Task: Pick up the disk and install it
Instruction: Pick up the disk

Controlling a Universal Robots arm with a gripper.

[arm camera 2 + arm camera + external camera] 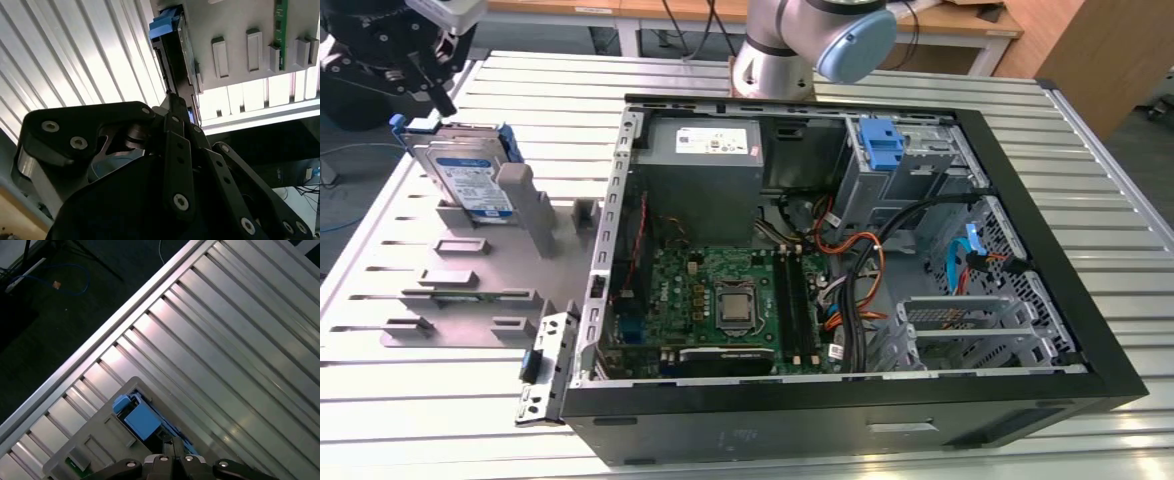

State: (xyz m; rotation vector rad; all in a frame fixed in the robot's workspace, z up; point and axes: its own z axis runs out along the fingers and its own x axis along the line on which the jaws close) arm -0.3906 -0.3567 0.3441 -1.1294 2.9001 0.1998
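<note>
- The pincer [440, 100] hangs above the slatted metal table [400, 400], at the exterior view's left, well apart from the open computer case [1067, 300].
- Pincer state: I cannot tell whether it is open or closed, and no grip on any item can be confirmed.
- The disk [464, 172] stands on edge in a grey holder fixture [520, 280], directly below the pincer. It is the item nearest the pincer, and contact between the two cannot be confirmed.
- In the second wrist view, a blue carrier rail [162, 25] caps the end of the disk farthest from the pincer.
- A green circuit strip [281, 30] sits in the same fixture, farther from the pincer than the disk.
- Inside the case, away from the pincer, are a green motherboard [720, 300], a grey power-supply box [707, 145] and a blue bracket [883, 145] at a drive bay.
- The arm's base [787, 50] stands behind the case.
</note>
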